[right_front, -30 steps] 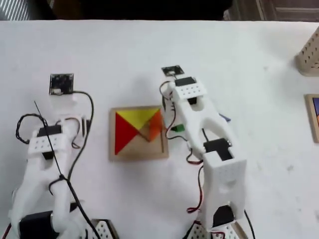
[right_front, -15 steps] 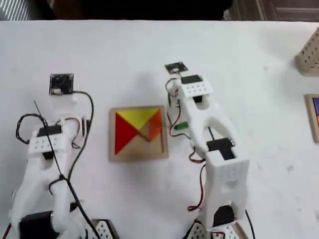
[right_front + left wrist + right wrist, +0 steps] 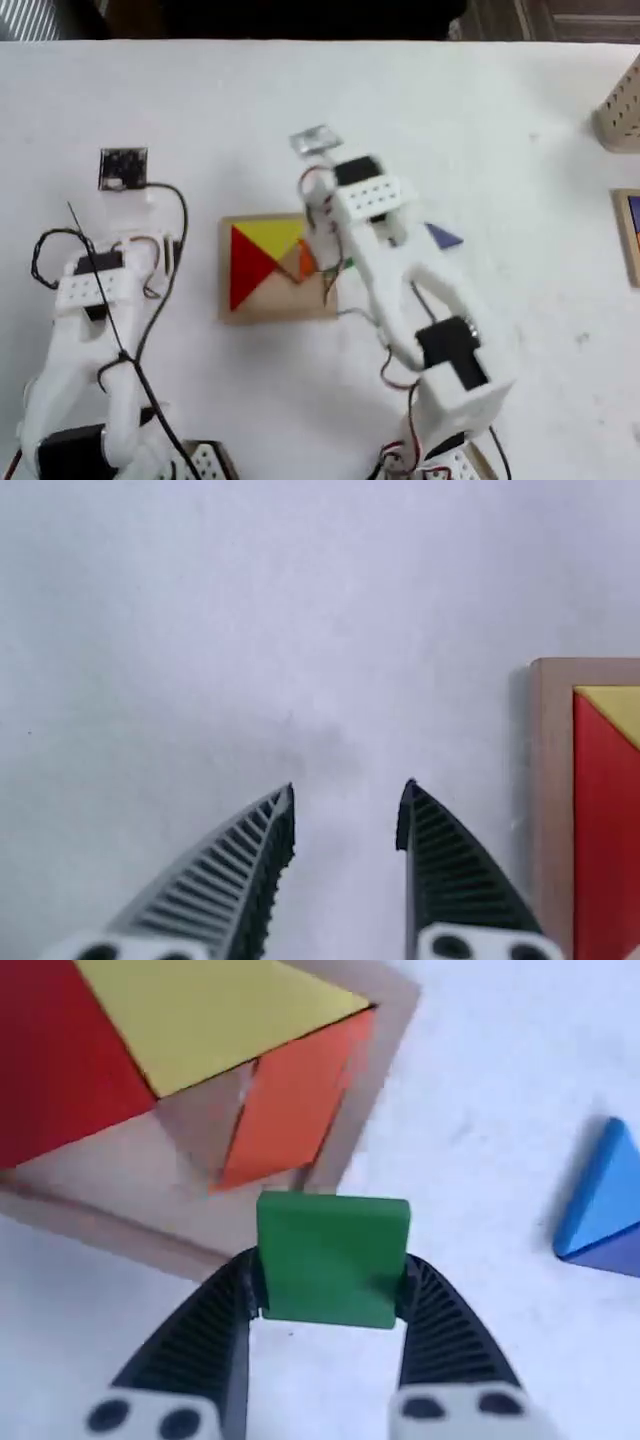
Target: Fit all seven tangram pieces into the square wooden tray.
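The right end effector [image 3: 330, 1270] has both fingers clamped on a flat green square piece [image 3: 333, 1258], gripping it by two opposite edges. In the high view that green bit [image 3: 347, 264] peeks out from under the right arm, just off the right-hand rim of the square wooden tray [image 3: 280, 308] in the middle of the frame. Can't tell if it's touching the rim or hanging a little above it.

The left end effector [image 3: 350, 800] has its fingers apart with nothing between them, over bare white tabletop [image 3: 200, 90]. The tray's outer rim is just off to one side of it. In the high view the left arm is in the lower left of the frame, left of the tray.

In the tray there's a big red triangle [image 3: 248, 268] filling the left part and a big yellow triangle [image 3: 272, 238] along the top edge. An orange piece [image 3: 305, 260] is tucked against the right side, next to where the green one is held. The lower part of the tray is plain wood.

Right of the arm, apart from the tray, a blue triangular piece [image 3: 442, 236] lies on the tabletop. Way out at the upper right edge there's a pale wooden block full of holes [image 3: 620, 110].
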